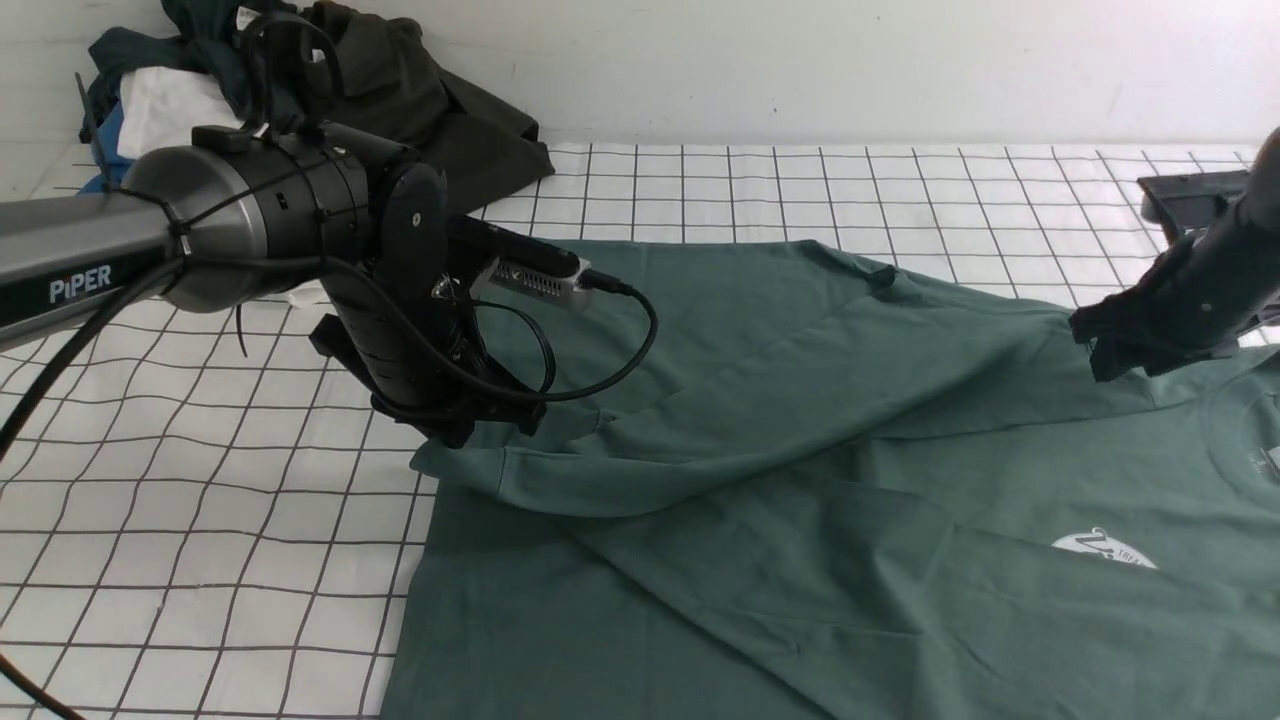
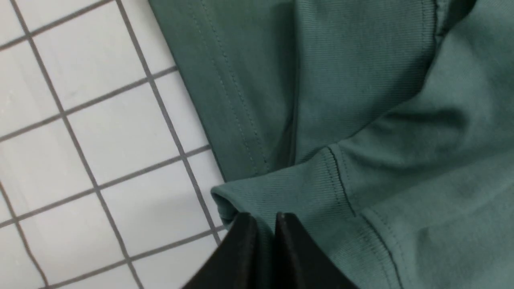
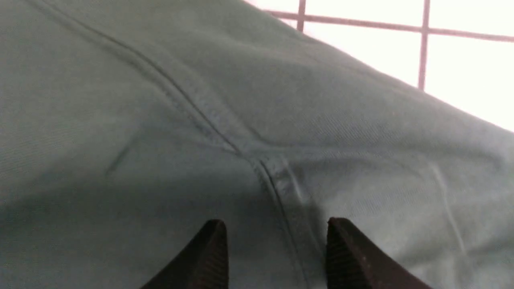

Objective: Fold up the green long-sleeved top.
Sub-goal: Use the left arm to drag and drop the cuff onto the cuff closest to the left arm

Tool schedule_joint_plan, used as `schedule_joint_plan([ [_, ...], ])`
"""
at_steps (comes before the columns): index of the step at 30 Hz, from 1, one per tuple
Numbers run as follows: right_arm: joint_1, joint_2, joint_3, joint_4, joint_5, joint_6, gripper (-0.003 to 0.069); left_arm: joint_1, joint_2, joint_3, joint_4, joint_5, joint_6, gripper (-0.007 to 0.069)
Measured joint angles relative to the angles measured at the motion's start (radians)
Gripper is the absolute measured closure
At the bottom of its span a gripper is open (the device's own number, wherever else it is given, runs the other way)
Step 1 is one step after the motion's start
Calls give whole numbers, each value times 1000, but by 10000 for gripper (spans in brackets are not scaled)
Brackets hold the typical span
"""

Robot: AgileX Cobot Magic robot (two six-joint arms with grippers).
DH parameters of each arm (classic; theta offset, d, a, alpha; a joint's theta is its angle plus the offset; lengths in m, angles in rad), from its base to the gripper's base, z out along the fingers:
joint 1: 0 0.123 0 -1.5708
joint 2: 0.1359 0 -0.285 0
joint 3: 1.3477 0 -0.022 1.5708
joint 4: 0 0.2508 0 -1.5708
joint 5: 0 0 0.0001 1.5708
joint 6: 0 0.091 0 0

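Two arms are at work over one garment. The green long-sleeved top [image 1: 800, 520] lies spread on the white table [image 1: 200, 480] with dark grid lines. It covers the middle and the right part of the front view, down to the near edge. Its white oval logo [image 1: 1100, 550] shows on the chest, near the right edge of that view.

The left gripper [image 1: 470, 425] is low at the left border of the top, where one sleeve [image 1: 800, 400] is laid across the body of the shirt. In the left wrist view its fingers [image 2: 241, 245] are almost pressed together, with only a thin strip of the ribbed cuff [image 2: 281, 192] between them, so they pinch the cuff. The cuff end reaches a little past the hem of the top, over the bare table.

The right gripper [image 1: 1105, 350] is at the far right, at the shoulder end of the same sleeve, and the cloth rises in a ridge toward it. In the right wrist view its fingers [image 3: 213, 249] are spread apart, and a stitched seam [image 3: 225, 136] of the top runs into the gap between them. I cannot tell if the tips touch the cloth.

At the far left corner of the table, close behind the top, a dark olive-black garment [image 1: 450, 110] and a dark teal garment [image 1: 200, 40] lie in a heap.
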Motion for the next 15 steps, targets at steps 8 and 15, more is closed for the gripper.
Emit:
schedule_joint_plan([
  [8,5,20,-30,-56,18,-40,622,0,0,0,0,0,0,580],
  [15,6,21,-150,-166,119,-48,659,0,0,0,-1,-12,0,580],
])
